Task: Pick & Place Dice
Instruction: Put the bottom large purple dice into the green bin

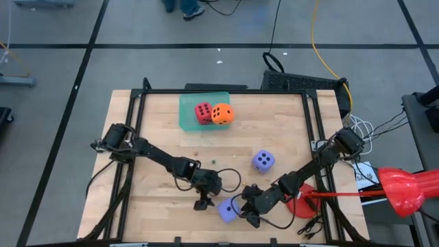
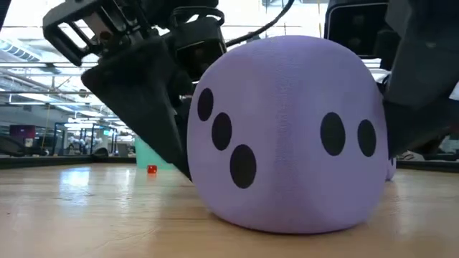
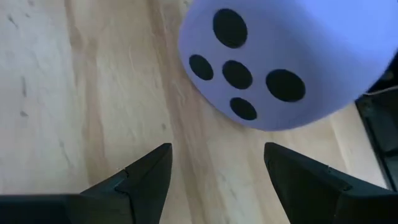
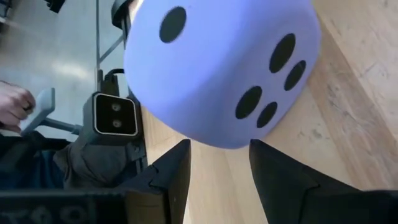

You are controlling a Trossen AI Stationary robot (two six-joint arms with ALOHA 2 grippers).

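A purple-blue die sits on the wood near the table's near edge; it fills the low view. My left gripper stands just to its left, open, with the die ahead of its fingertips. My right gripper stands just to its right, open, with the die close ahead of its fingertips. A second purple-blue die rests right of the table's middle. The red die and the orange die stand side by side on the teal tray at the far edge.
A red disc lies on the table near its right edge, and a red funnel-shaped thing is off the table to the right, among cables. A small camera stands at the near edge. A person's hand shows beyond the table. Bare wood spans the middle.
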